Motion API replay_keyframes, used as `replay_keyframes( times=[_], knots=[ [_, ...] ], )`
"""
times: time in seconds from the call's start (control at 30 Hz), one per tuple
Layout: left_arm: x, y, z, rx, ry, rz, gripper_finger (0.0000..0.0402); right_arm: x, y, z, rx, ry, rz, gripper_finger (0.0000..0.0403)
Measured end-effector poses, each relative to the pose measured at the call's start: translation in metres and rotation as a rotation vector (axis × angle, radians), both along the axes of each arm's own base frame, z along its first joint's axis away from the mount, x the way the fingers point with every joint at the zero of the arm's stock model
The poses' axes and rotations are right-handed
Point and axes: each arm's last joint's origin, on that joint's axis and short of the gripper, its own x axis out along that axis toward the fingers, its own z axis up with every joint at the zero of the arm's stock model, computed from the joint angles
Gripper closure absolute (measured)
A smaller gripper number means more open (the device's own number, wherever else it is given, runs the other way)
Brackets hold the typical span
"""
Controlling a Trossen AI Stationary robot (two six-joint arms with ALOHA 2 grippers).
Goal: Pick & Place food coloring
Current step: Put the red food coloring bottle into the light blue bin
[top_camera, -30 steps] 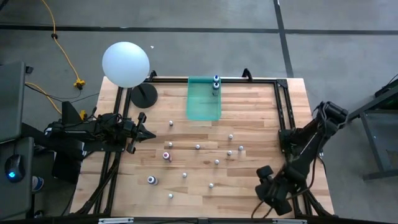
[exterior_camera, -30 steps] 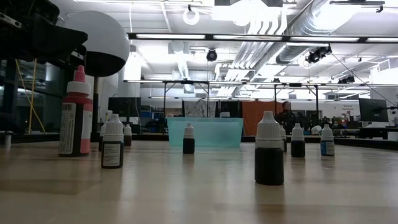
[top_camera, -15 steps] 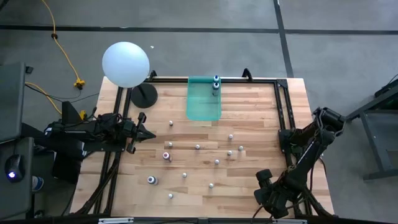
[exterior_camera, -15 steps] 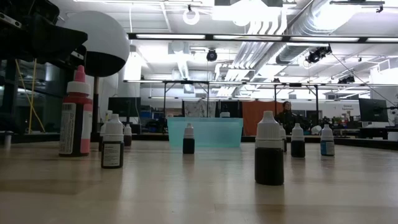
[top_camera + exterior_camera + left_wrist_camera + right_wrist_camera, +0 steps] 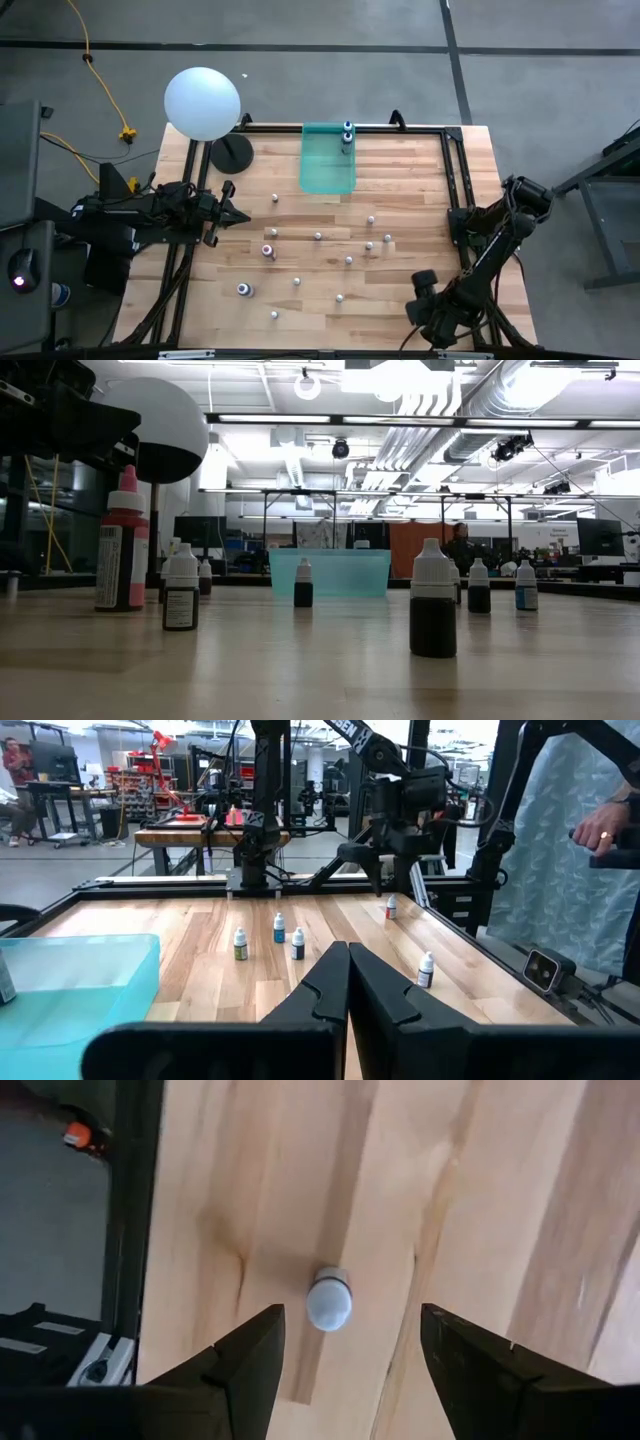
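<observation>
Right gripper [image 5: 345, 1345] hangs over the near right corner of the table [image 5: 420, 190], fingers spread wide, a white-capped bottle [image 5: 328, 1302] standing upright directly below and between them, not touched. Left gripper [image 5: 347, 982] waits at the left edge, fingers pressed together, holding nothing. Remaining food coloring bottles [image 5: 318, 236] stand scattered mid-table; two already sit in the teal bin [image 5: 328, 160].

Risks, as judged: bottle is small and top-heavy; a descent slightly off-centre could let one finger tip it over or roll it toward the nearby table edge. Closing too high would catch only the cap.

Both wrist views show the target bottle; in the high view the arm hides it. Low view shows labels and dark contents, not the right gripper
</observation>
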Motion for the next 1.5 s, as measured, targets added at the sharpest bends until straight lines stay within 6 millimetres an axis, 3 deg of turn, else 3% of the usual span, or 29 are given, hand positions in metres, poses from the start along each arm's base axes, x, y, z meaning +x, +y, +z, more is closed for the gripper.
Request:
replay_keyframes(
  times=[1.1, 1.5],
  knots=[
    [0.0, 0.0, 0.0, 0.0, 0.0, 0.0, 0.0401, 0.004, 0.01, -0.016, 0.041, 0.044, -0.107, 0.0181],
    [0.0, 0.0, 0.0, 0.0, 0.0, 0.0, 0.0401, 0.004, 0.01, -0.016, 0.042, 0.045, -0.122, 0.024]
  ],
)
